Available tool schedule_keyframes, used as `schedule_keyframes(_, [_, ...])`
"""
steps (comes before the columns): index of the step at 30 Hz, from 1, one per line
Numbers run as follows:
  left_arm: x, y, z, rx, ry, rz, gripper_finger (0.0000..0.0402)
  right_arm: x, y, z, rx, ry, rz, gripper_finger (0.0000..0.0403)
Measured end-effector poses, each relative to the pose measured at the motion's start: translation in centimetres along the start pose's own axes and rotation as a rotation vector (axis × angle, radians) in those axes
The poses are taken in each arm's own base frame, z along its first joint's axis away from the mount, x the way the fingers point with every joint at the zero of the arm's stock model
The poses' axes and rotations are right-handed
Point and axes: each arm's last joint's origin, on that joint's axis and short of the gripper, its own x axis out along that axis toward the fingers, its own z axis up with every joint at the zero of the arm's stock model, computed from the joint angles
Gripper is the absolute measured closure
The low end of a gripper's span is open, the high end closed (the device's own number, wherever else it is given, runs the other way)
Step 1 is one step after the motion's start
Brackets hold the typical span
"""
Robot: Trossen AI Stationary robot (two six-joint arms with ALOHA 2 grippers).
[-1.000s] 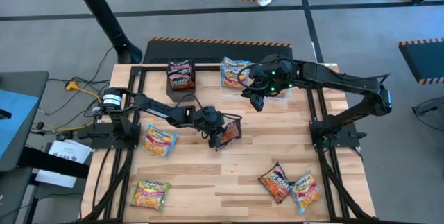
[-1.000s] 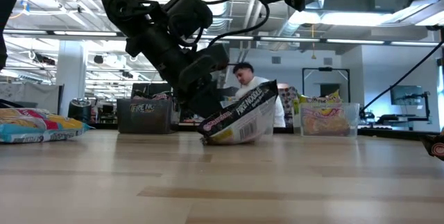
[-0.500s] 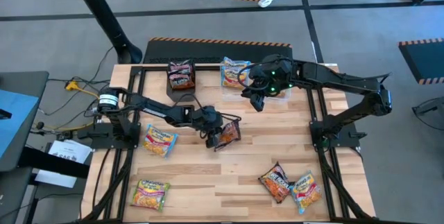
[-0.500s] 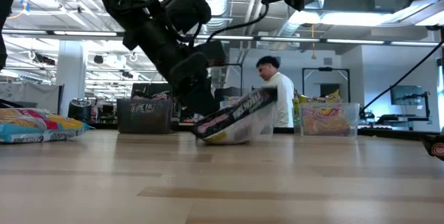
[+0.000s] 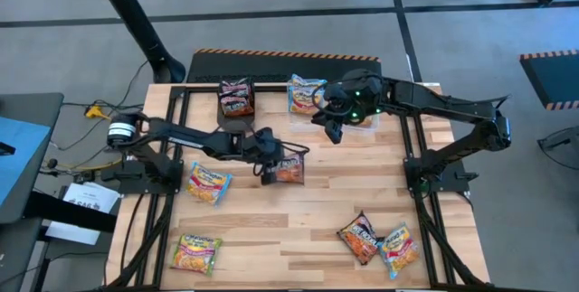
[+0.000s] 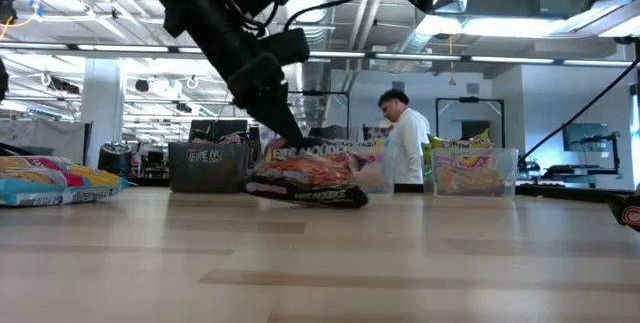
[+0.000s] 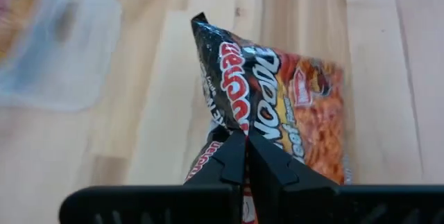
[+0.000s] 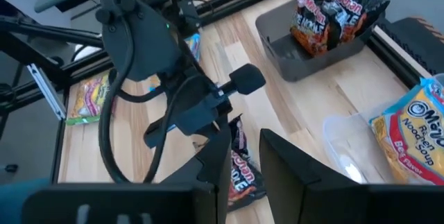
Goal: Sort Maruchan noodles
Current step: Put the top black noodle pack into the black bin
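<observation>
Left gripper (image 5: 268, 167) is pinching a dark noodle packet (image 5: 289, 170) shut-jawed, just short of the black box (image 5: 237, 114), which is already holding dark packets. Right gripper (image 5: 331, 129) is hovering part-open, empty. Four packets (image 5: 209, 183) are lying unsorted, well apart from the box.

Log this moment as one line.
left gripper: shut on dark noodle packet, mid-table | right gripper: empty, above table's far side
</observation>
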Motion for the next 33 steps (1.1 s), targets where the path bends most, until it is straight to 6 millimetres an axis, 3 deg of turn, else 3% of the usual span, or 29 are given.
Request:
schedule_keyframes(14, [-3.4, 1.9, 0.6, 0.037, 0.018, 0.119, 0.0401, 0.0, 0.0, 0.4, -0.005, -0.041, 0.006, 0.0300])
schedule_keyframes(24, [-2.9, 4.0, 0.1, -0.064, 0.041, 0.051, 0.0401, 0.0, -0.1, 0.4, -0.005, -0.041, 0.005, 0.0300])
schedule_keyframes(28, [-3.0, 5.2, 0.6, -0.112, 0.015, -0.002, 0.0384, 0.0, -0.1, 0.4, -0.005, -0.041, 0.005, 0.0300])
schedule_keyframes(33, [-3.3, 5.8, 1.4, -0.120, -0.018, -0.069, 0.0335, 0.0, -0.1, 0.4, -0.007, -0.040, 0.004, 0.0300])
